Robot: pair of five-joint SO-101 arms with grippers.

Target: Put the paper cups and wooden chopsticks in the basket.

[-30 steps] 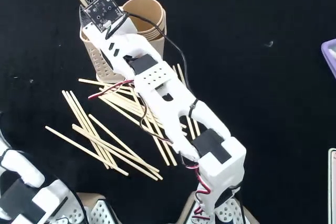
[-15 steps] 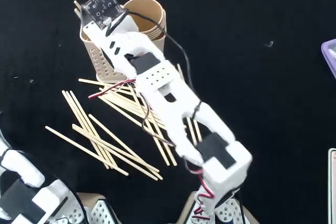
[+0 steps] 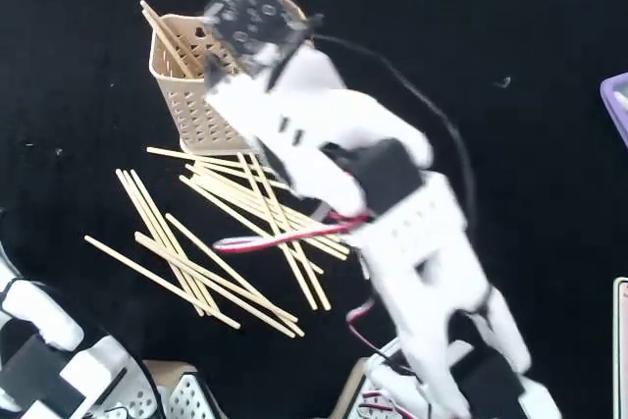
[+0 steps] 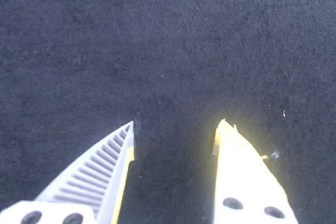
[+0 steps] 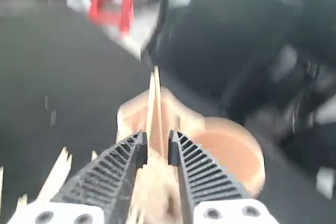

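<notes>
A beige perforated basket [image 3: 191,110] stands at the back left of the black table, with a few wooden chopsticks [image 3: 167,36] leaning out of its far corner. My right arm hangs over the basket's right side and hides the paper cups there. In the right wrist view my right gripper [image 5: 156,139] is slightly open, with the basket [image 5: 130,116], upright chopsticks [image 5: 155,100] and a brown paper cup [image 5: 231,153] just beyond its tips. Several loose chopsticks [image 3: 226,242] lie scattered in front of the basket. My left gripper [image 4: 176,129] is open over bare black cloth.
A purple object [image 3: 616,100] pokes in at the right table edge. The left arm's base [image 3: 44,355] sits at the near left corner. The black cloth [image 3: 510,95] right of the basket is bare.
The chopstick held high over the basket a second ago dropped into it. My right arm then pulled up and back to the right, uncovering the basket's left side.
</notes>
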